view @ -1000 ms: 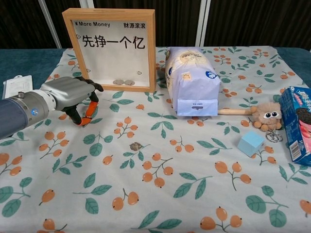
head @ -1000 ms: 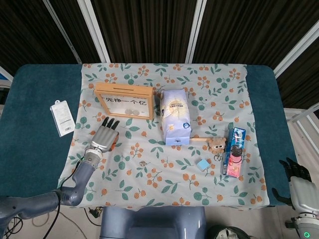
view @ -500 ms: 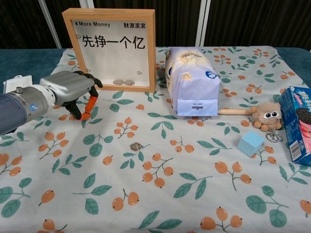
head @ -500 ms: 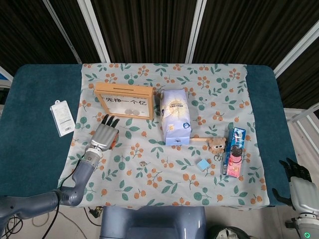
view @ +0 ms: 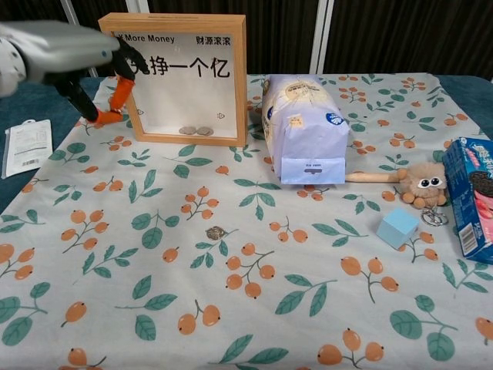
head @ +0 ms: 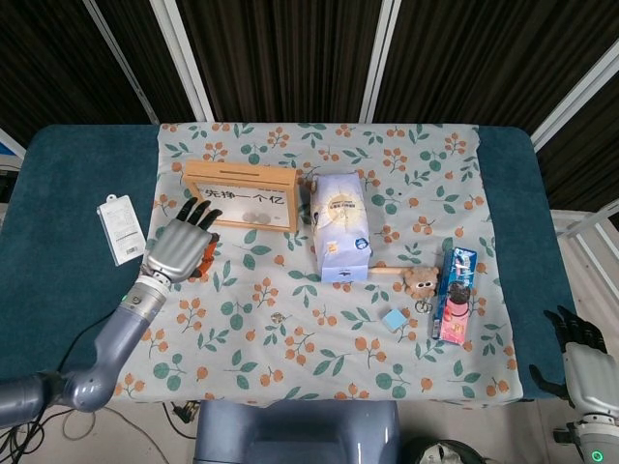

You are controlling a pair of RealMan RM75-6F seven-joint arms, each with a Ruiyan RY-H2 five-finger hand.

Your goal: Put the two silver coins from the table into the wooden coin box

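Wooden coin box (view: 182, 77) reading "More Money" (2 coins (view: 196, 131) inside)

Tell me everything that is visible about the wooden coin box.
The wooden coin box is a shallow, light wood frame with a clear front and a white back printed "More Money" above large black Chinese characters. It stands upright on the floral tablecloth, left of the pale blue bag. The head view shows a slot in its top edge. Two silver coins lie inside at the bottom. The left hand is raised by its left edge.
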